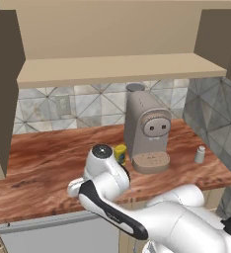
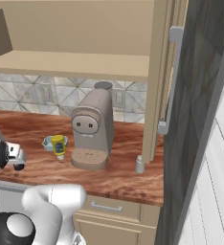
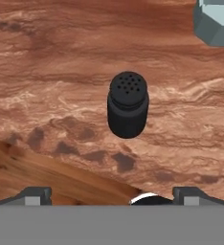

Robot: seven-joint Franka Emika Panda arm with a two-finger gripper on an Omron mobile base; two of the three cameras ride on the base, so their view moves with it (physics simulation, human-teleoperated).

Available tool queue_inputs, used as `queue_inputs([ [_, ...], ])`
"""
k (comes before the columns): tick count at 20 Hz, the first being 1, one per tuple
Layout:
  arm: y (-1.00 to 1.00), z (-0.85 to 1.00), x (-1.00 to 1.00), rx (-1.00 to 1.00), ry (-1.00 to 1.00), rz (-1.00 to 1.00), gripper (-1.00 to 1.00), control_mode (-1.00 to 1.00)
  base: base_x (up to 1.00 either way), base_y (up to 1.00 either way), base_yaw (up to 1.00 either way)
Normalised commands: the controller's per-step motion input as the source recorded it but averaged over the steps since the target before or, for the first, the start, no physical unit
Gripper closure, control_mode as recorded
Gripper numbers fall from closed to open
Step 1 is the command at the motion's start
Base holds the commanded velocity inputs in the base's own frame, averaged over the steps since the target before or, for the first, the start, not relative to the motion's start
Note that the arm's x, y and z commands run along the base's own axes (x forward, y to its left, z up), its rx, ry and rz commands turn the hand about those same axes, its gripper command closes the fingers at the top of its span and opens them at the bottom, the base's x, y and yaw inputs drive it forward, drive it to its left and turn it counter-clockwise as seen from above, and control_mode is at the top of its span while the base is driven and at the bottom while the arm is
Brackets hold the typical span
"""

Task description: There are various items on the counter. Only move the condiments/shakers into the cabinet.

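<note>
Left base view: the yellow bottle [image 1: 120, 153] stands mid-counter [image 1: 38, 163], beside the coffee machine [image 1: 146, 132]; the grey-white shaker [image 1: 200, 154] sits near the right edge.

Right base view: the cabinet [image 2: 85, 62] hangs above.

Hand view: the gripper [image 3: 112, 194] is spread wide over the upright black shaker [image 3: 128, 105].

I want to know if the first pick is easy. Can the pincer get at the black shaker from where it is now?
Probably yes. In the hand view the black shaker stands upright on the counter, ahead of the open pincer, with bare wood around it. The light-blue dish sits off to one side, apart from it.
</note>
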Motion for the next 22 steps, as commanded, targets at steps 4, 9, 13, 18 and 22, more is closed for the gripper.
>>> queue_inputs([
  [4,-0.03,-0.14,0.14,-0.01,0.0,0.0,-1.0,-1.0,0.0,0.0,0.0],
  [9,0.0,-0.08,0.13,-0.02,0.0,0.0,-1.0,-1.0,0.0,0.0,0.0],
  [13,0.0,-0.15,0.21,-0.01,0.0,0.0,-1.0,-1.0,0.0,0.0,0.0],
  [18,0.0,-0.16,0.2,0.0,0.0,0.0,-1.0,-1.0,0.0,0.0,0.0],
  [22,0.0,-0.09,0.21,0.0,0.0,0.0,-1.0,-1.0,0.0,0.0,0.0],
])
